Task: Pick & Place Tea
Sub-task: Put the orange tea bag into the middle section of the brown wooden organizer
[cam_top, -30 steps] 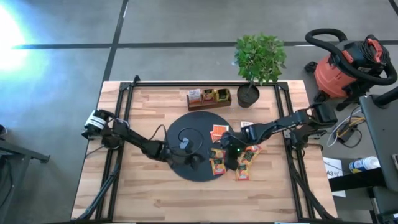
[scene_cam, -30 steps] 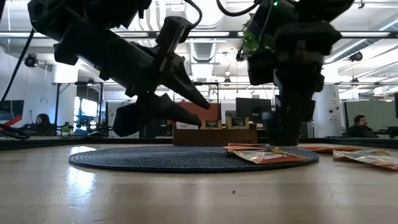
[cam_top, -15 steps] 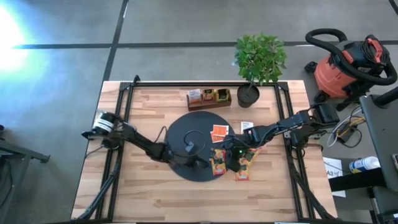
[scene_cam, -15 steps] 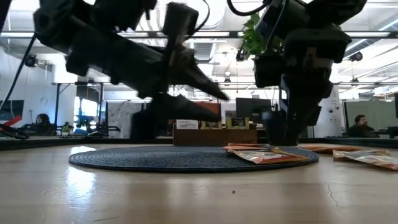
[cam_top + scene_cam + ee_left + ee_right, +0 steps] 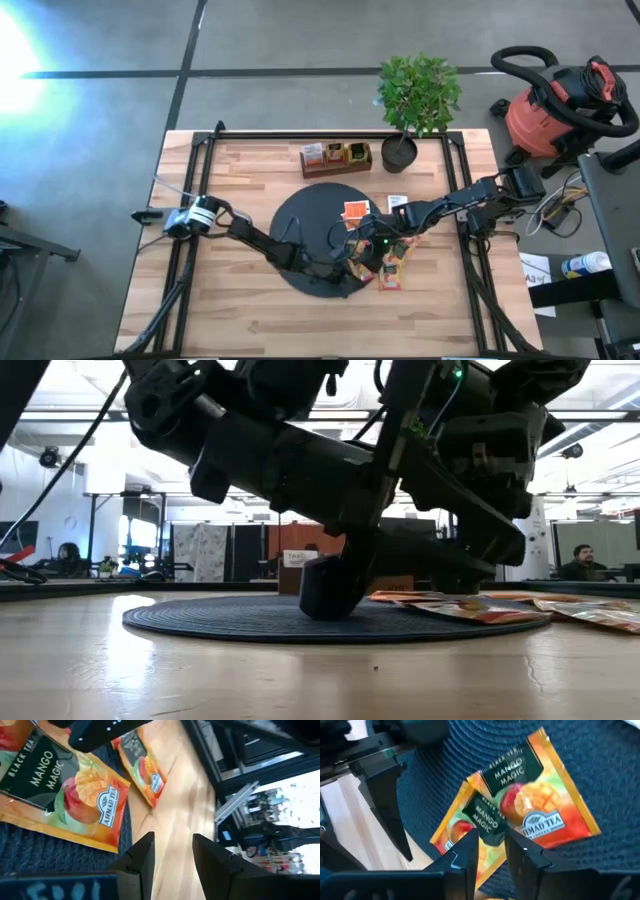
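Right wrist view: orange mango-printed tea sachets overlapping.

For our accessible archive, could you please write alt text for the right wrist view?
The right end effector hovers with fingers slightly apart over two overlapping orange mango tea sachets lying on the round black mat. The left arm's dark fingers reach in beside them, over the mat's edge and the wooden table.
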You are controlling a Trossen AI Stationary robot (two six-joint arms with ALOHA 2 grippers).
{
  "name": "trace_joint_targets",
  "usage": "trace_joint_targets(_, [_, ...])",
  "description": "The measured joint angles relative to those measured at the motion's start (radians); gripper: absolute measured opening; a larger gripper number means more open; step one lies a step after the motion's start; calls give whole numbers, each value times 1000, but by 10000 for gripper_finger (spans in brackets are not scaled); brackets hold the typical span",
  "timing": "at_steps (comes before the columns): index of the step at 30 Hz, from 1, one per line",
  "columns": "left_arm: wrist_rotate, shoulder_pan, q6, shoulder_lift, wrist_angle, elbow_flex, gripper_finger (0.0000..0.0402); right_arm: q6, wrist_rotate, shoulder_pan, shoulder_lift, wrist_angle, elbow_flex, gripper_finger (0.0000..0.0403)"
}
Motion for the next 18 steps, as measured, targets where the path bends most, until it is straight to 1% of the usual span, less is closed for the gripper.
trace_joint_targets(2, [-6,-1,5,-2,-65,16,126,9,0,1,0,-23,-1,93])
trace_joint_targets(5, [-41,-1,32,-13,-238,44,126,10,4,1,0,-32,-9,93])
trace_joint_targets(7, [-67,-2,36,-19,-381,67,126,14,17,0,-6,-32,-9,93])
trace_joint_targets(9, [-81,-1,27,-22,-469,88,126,15,29,0,-14,-27,-9,93])
trace_joint_targets(14, [-104,-3,43,-46,-498,99,126,15,30,1,-24,-18,-9,93])
trace_joint_targets(18, [-147,-3,48,-96,-546,101,126,9,30,0,-32,-14,-7,93])
